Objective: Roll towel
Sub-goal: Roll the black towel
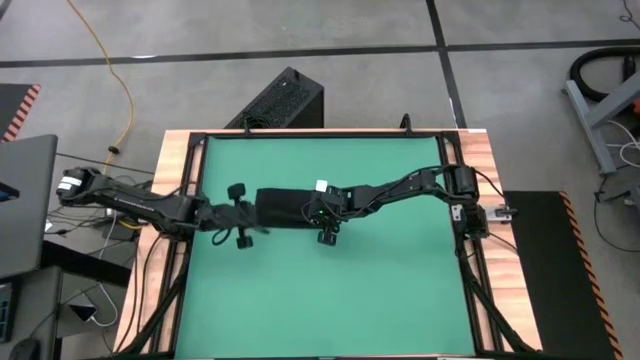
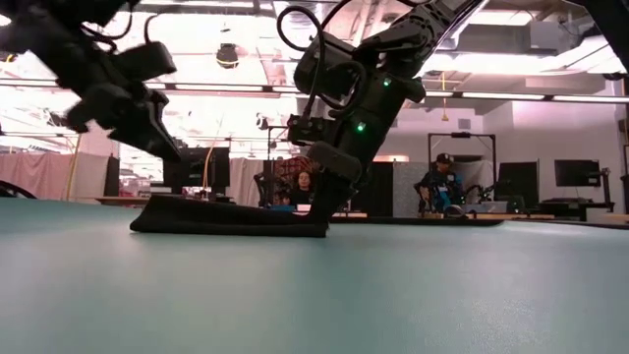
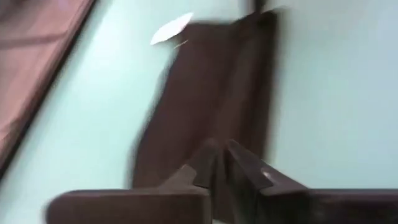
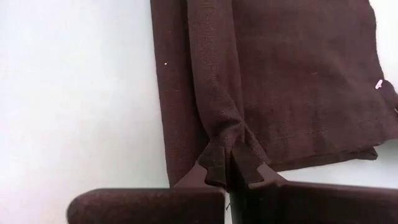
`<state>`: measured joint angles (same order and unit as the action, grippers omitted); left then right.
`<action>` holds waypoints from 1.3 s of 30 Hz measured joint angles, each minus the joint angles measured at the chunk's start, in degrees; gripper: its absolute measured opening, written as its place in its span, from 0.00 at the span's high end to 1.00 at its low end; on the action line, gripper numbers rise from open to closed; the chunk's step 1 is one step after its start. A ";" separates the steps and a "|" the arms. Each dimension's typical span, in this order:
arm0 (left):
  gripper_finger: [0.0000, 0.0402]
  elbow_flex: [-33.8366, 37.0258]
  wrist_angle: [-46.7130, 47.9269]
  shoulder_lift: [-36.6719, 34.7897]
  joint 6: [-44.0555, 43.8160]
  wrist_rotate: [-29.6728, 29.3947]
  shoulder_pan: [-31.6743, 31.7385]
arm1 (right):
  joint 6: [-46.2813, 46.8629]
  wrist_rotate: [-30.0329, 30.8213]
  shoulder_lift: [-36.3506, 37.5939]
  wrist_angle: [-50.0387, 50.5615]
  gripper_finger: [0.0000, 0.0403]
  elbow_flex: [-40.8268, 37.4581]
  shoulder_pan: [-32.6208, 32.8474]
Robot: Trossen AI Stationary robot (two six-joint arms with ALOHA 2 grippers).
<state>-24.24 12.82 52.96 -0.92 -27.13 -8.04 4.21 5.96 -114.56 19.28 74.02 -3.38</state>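
Towel (image 1: 285, 208) lies flat, long axis left-right, right gripper (image 4: 229, 176) pinching it

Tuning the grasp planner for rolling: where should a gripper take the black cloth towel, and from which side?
Grip an edge fold, coming in low from the end. The black cloth towel lies flat as a folded strip on the green mat, so only a pinched-up ridge gives purchase. The right gripper is shut on such a ridge at its end; the left gripper is raised above the opposite end, not holding it.
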 joint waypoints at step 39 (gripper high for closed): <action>1.00 15.18 -21.82 14.17 -2.10 0.95 3.66 | -5.75 12.24 3.83 -2.18 0.80 -0.24 1.49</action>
<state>-9.06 -8.99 67.13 -3.03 -26.17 -4.38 -1.54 18.20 -110.73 17.09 73.78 -1.88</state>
